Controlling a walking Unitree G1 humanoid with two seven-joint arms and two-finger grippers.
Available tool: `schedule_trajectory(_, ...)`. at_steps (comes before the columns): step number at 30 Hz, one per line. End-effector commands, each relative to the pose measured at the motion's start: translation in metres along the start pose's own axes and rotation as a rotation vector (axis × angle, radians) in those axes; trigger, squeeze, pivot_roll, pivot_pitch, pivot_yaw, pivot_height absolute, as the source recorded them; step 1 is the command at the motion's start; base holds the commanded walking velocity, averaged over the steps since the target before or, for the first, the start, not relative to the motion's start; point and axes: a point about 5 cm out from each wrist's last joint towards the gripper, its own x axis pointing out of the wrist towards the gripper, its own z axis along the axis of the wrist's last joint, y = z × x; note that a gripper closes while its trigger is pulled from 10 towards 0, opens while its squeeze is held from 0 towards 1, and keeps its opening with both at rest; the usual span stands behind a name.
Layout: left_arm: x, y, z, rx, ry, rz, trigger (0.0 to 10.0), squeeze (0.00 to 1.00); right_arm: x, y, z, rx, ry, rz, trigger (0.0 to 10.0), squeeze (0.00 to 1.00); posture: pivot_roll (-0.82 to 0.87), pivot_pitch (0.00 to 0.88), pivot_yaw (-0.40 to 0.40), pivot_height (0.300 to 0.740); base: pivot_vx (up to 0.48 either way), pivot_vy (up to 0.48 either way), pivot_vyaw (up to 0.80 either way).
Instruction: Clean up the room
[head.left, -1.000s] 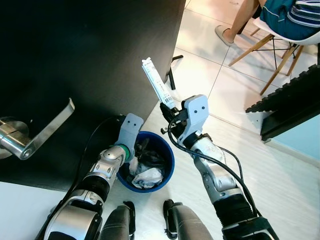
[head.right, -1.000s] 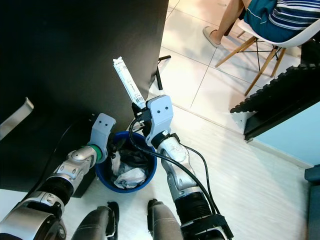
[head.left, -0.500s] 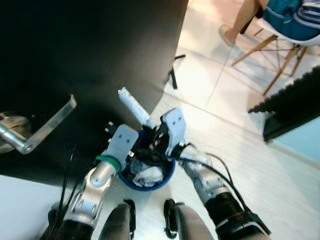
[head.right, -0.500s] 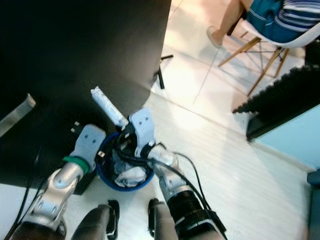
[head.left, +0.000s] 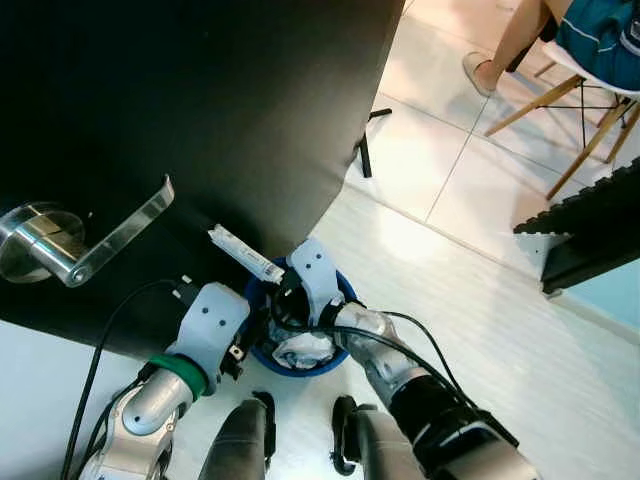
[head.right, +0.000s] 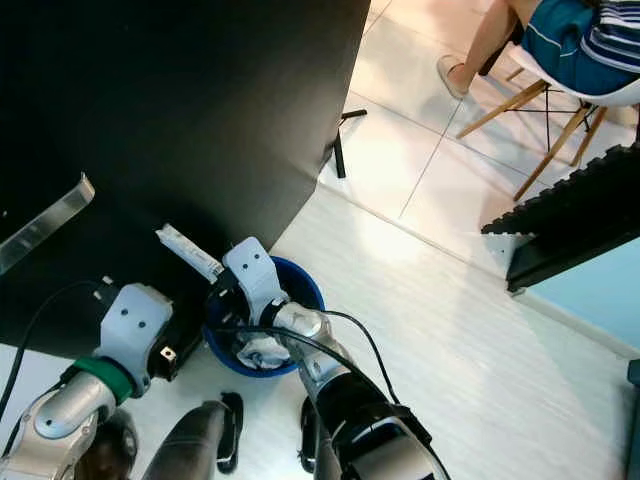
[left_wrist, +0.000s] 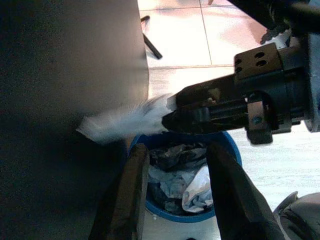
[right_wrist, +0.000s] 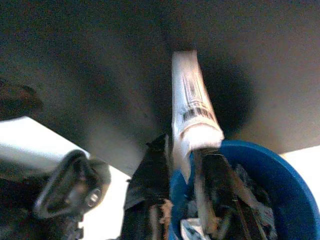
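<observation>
The right hand (head.left: 283, 296) now hangs low over the blue waste bin (head.left: 338, 350), its fingers pinched on the cap end of a white tube (head.left: 246, 258), toothpaste or some such, the print too small to read. A second ago that tube stood high above the bin, pointing up and left across the black door; it has since swung down and tipped further left, so that its crimped tail juts out past the bin's rim while the gripped end sits right over the opening. The head camera has shifted only slightly; most of the change in view comes from the arms moving.

The left hand (left_wrist: 172, 192) has drawn back from the bin's rim to a spot just beside it, its two fingers spread and holding nothing, the crumpled paper and wrappers (left_wrist: 192, 185) in the bin visible between them.

The tube is not yet in the bin. By these pictures the drop looks close: the hand appears placed for a release, though the long tail leaning outward could catch the rim or tip the tube onto the floor (head.left: 520, 300).
</observation>
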Motion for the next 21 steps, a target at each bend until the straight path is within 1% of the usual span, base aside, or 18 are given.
schedule_trajectory(1, -0.003, -0.004, -0.002, -0.018, 0.031, -0.003, 10.0, 0.0, -0.007, -0.007, -0.019, -0.003, 0.069, -0.065, 10.0, 1.0, 0.15, 0.259, 0.013, 0.74, 0.0, 0.0, 0.0)
schedule_trajectory(8, 0.0, -0.006, 0.003, -0.02, 0.039, -0.012, 10.0, 0.0, -0.012, -0.015, -0.023, 0.001, 0.079, -0.108, 10.0, 1.0, 0.14, 0.256, 0.017, 0.74, 0.0, 0.0, 0.0)
schedule_trajectory(9, 0.0, -0.007, 0.005, -0.021, 0.046, -0.026, 10.0, 0.0, -0.015, -0.022, -0.024, 0.005, 0.07, -0.138, 10.0, 1.0, 0.14, 0.25, 0.019, 0.74, 0.0, 0.0, 0.0)
schedule_trajectory(10, 0.0, -0.007, 0.005, -0.021, 0.046, -0.026, 10.0, 0.0, -0.015, -0.022, -0.024, 0.005, 0.07, -0.138, 10.0, 1.0, 0.14, 0.25, 0.019, 0.74, 0.0, 0.0, 0.0)
schedule_trajectory(11, 0.001, -0.007, 0.007, -0.022, 0.05, -0.035, 10.0, 0.0, -0.016, -0.026, -0.022, 0.01, 0.05, -0.161, 10.0, 1.0, 0.13, 0.246, 0.021, 0.74, 0.0, 0.0, 0.0)
schedule_trajectory(14, 0.003, -0.007, 0.007, -0.022, 0.049, -0.034, 10.0, 0.0, -0.017, -0.027, -0.02, 0.023, 0.029, -0.178, 10.0, 1.0, 0.13, 0.241, 0.023, 0.74, 0.0, 0.0, 0.0)
schedule_trajectory(15, 0.006, -0.007, 0.007, -0.017, 0.05, -0.029, 10.0, 0.0, -0.019, -0.03, -0.017, 0.05, -0.013, -0.204, 10.0, 0.32, 0.12, 0.232, 0.025, 0.74, 0.0, 0.0, 0.0)
schedule_trajectory(18, 0.008, -0.007, 0.007, -0.013, 0.05, -0.026, 10.0, 0.0, -0.02, -0.031, -0.015, 0.068, -0.042, -0.221, 10.0, 0.32, 0.12, 0.232, 0.025, 0.74, 0.0, 0.0, 0.0)
schedule_trajectory(19, 0.014, -0.007, 0.004, 0.003, 0.062, -0.01, 10.0, 0.0, -0.024, -0.033, -0.012, 0.1, -0.086, -0.251, 10.0, 0.0, 0.1, 0.208, 0.028, 0.74, 0.0, 0.0, 0.0)
schedule_trajectory(20, 0.014, -0.007, 0.004, 0.003, 0.062, -0.01, 10.0, 0.0, -0.024, -0.033, -0.012, 0.1, -0.086, -0.251, 10.0, 0.0, 0.1, 0.208, 0.028, 0.74, 0.0, 0.0, 0.0)
schedule_trajectory(21, 0.022, -0.005, 0.0, -0.024, 0.077, 0.029, 10.0, 0.0, -0.029, -0.034, -0.009, 0.134, -0.139, -0.288, 10.0, 0.0, 0.09, 0.194, 0.032, 0.74, 0.0, 0.0, 0.0)
